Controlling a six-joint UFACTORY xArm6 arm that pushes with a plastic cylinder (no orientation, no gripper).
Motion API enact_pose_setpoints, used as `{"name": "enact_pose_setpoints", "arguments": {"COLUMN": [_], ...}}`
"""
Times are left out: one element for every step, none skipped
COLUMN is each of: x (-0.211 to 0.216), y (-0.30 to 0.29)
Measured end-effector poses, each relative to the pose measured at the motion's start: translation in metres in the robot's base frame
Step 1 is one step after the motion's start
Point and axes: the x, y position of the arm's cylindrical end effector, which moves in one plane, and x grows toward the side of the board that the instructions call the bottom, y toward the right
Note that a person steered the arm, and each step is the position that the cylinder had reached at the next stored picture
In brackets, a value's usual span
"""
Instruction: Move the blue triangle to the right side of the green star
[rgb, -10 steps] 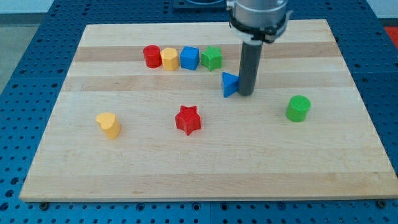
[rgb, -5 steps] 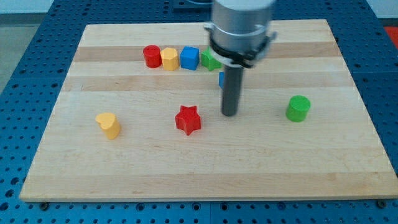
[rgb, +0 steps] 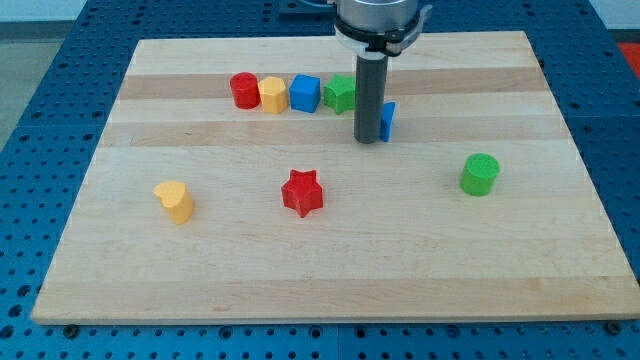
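My tip (rgb: 369, 140) sits on the bench (rgb: 330, 270), just below and right of the green star (rgb: 340, 93). There is no gripper here, only a plain rod, so nothing is pinched or held. The rod covers most of the blue triangle (rgb: 388, 120), which shows as a sliver on the rod's right side (touching it or nearly so; I cannot tell which). That puts the triangle to the star's right and slightly lower.

Left of the star, a row runs in one line: blue cube (rgb: 305, 93) beside it, then a yellow block (rgb: 272, 94), then a red block (rgb: 244, 90). Well below the star lies a red star (rgb: 302, 193); far down-left of it a yellow heart (rgb: 174, 200); far down-right a green cylinder (rgb: 480, 174). Right of the star toward the bench edge is open wood.
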Motion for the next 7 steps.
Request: {"name": "enact_pose_setpoints", "arguments": {"x": [-0.011, -0.011, 0.025, 0.039, 0.035, -0.002, -0.026], "y": [0.009, 0.009, 0.008, 0.024, 0.027, 0.027, 0.027]}}
